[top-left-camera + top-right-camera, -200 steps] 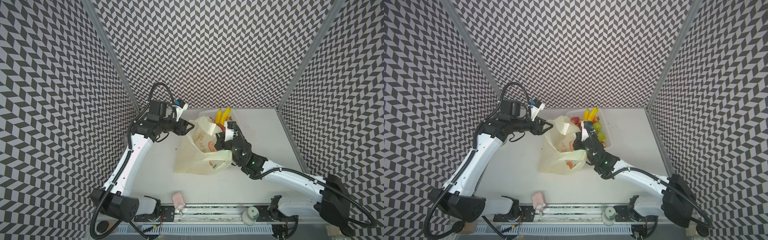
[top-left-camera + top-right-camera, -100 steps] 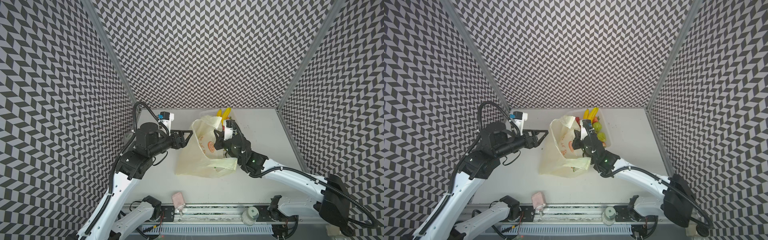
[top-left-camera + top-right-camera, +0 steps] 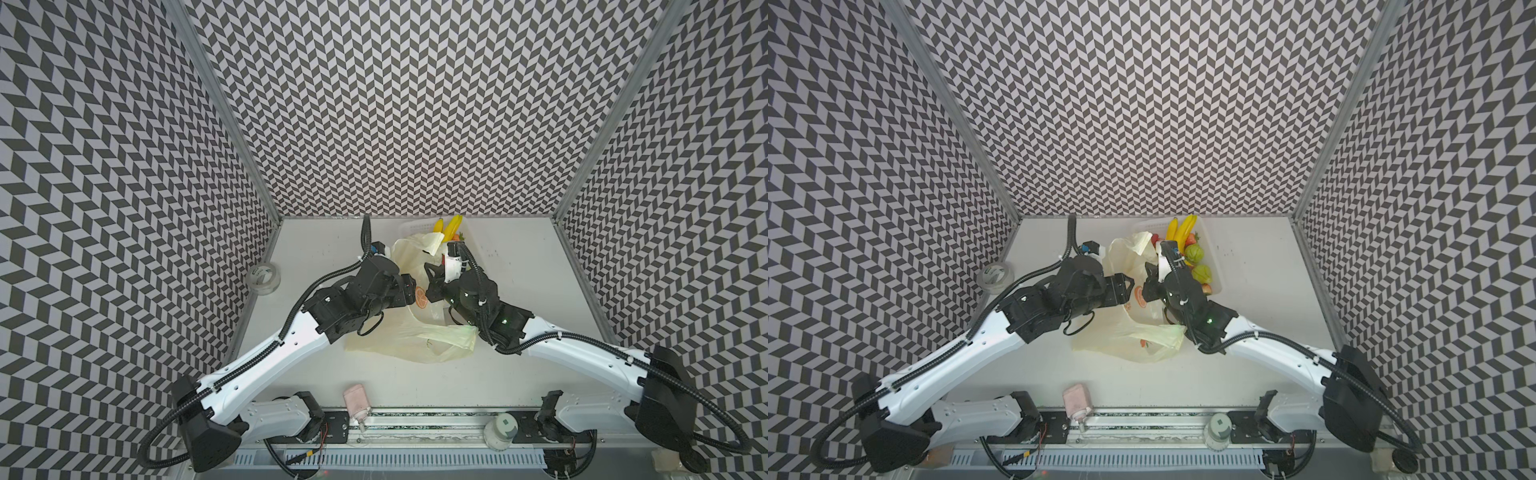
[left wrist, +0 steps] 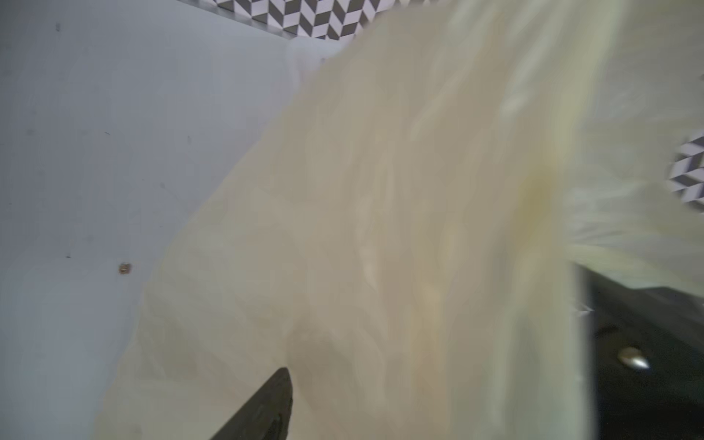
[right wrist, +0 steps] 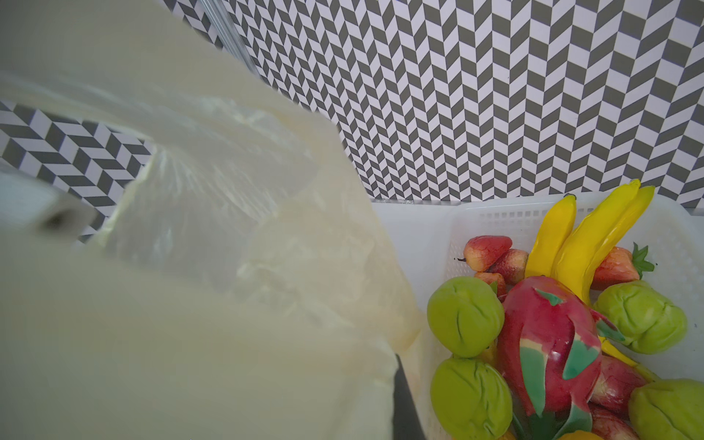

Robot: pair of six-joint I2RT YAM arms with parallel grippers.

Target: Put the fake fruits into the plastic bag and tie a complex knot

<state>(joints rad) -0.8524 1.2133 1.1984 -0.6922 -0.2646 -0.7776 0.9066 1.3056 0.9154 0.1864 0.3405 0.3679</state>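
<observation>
The pale-yellow plastic bag (image 3: pixel 415 336) (image 3: pixel 1133 336) lies slumped mid-table, its mouth lifted toward the back. My right gripper (image 3: pixel 431 277) (image 3: pixel 1148 277) is shut on the bag's upper rim, and the film (image 5: pixel 228 304) drapes over its fingers. My left gripper (image 3: pixel 411 291) (image 3: pixel 1127 289) stands open at the bag's mouth, facing the right one. One dark finger (image 4: pixel 266 407) shows against the bag (image 4: pixel 381 228); the film hides the other finger. The fake fruits sit in a white basket (image 5: pixel 495 217) (image 3: pixel 1214 257) beside the bag: bananas (image 5: pixel 594 236) (image 3: pixel 451 226), a dragon fruit (image 5: pixel 548 343), green ones (image 5: pixel 464 316), strawberries (image 5: pixel 617 268).
A roll of clear tape (image 3: pixel 262 279) (image 3: pixel 995 276) lies by the left wall. A small pink object (image 3: pixel 356 397) and a white round object (image 3: pixel 503 428) sit at the front rail. Chevron-patterned walls close in the table on three sides.
My left arm swung from the back left down to the bag, and its gripper now meets the mouth beside the right gripper. The bag's lower part sagged flatter. The right gripper kept its hold.
</observation>
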